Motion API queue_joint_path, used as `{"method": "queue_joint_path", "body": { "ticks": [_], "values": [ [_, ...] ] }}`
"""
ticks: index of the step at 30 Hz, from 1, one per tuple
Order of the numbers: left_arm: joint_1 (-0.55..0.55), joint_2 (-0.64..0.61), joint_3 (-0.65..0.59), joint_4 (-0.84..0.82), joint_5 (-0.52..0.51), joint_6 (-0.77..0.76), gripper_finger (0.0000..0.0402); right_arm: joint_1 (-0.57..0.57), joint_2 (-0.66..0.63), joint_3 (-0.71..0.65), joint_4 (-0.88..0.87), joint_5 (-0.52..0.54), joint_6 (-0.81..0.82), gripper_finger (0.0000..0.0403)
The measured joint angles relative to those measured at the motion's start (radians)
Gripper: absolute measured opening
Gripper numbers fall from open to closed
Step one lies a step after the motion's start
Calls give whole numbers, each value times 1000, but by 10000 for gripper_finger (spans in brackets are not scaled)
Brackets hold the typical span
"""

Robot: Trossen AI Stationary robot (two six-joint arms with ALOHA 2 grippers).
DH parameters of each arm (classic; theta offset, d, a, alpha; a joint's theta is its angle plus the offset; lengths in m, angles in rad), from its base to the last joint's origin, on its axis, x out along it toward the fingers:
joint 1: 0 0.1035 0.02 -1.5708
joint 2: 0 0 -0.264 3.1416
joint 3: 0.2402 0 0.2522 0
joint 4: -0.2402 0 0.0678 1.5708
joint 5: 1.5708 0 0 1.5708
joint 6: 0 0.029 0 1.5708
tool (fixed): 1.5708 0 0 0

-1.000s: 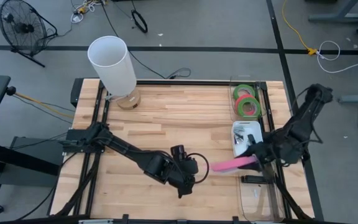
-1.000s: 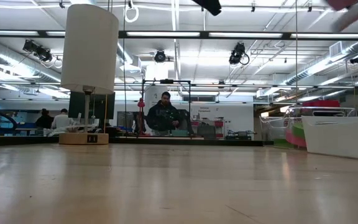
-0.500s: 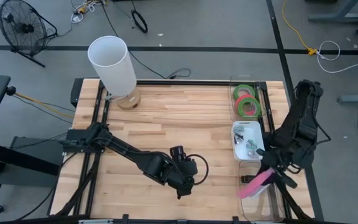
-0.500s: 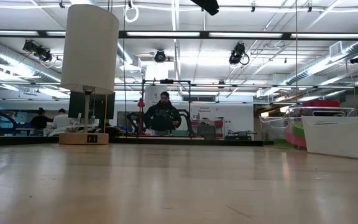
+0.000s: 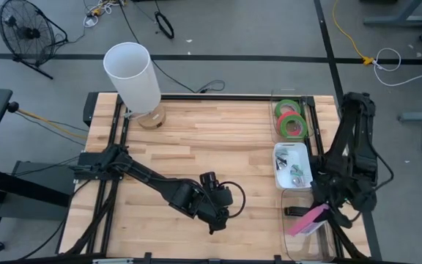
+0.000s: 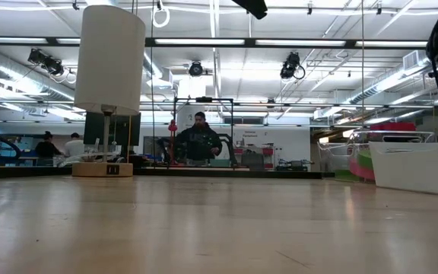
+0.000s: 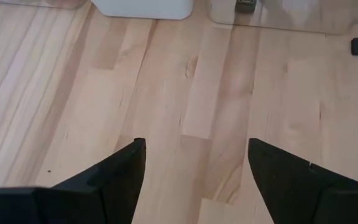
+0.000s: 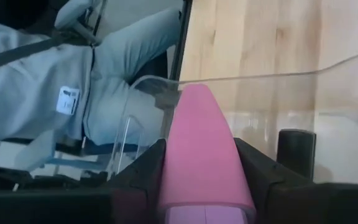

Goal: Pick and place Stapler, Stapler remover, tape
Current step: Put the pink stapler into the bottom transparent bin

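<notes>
**Stapler held over clear bin at counter's right edge**

Stapler (image 5: 308,218), pink and long-bodied, clamped between the fingers of the right gripper (image 5: 327,213) and hanging over the clear bin (image 5: 293,242), nose pointing away from the arm. Seen past the wrist: pink body (image 8: 202,149) pinched on both flanks, fingers narrowed onto it, bin's clear wall just ahead and a dark object (image 8: 296,149) already inside, too blurred to name. Just beyond the clear bin, a white tray (image 5: 278,174) of small metal parts; beyond that again, a further clear bin (image 5: 275,125) holding the tape (image 5: 291,119), green and red-pink rolls stacked together. Well apart from the clear bin, toward the counter's (image 5: 196,147) middle, left gripper (image 5: 218,216) waiting well above bare wood, fingers (image 7: 114,171) spread wide and holding nothing. White lamp (image 5: 132,77) at the far corner.

Likely stiff and moderately heavy for its size, hinged, so apt to flop open if taken by the top arm alone. Best taken across the sides near mid-length, as here, to keep it from tipping nose-down. Smooth plastic flanks: some risk of slipping under a light squeeze.
</notes>
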Motion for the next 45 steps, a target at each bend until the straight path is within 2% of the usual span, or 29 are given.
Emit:
{"method": "queue_joint_path", "body": {
  "ticks": [7,13,18,33,36,39,41,45],
  "values": [
    [-6,0,0,0,0,-2,281,101,5,0,-95,203,102,139],
    [-10,0,0,-1,-1,-21,281,184,34,0,-105,248,198,139],
    [-22,0,0,-1,-4,-28,281,237,92,1,-154,339,292,139],
    [-47,0,-1,-2,-37,-48,281,248,371,2,-166,383,542,139],
    [-47,0,-1,-2,-43,-48,281,247,405,4,-100,352,564,139],
    [-47,0,-1,-3,-43,-48,281,248,418,6,-18,314,519,140],
    [-47,0,-1,-3,-47,-48,281,248,417,4,18,296,472,177],
    [-47,0,-1,-3,-67,-40,281,248,394,0,22,284,458,289]
  ]
}}
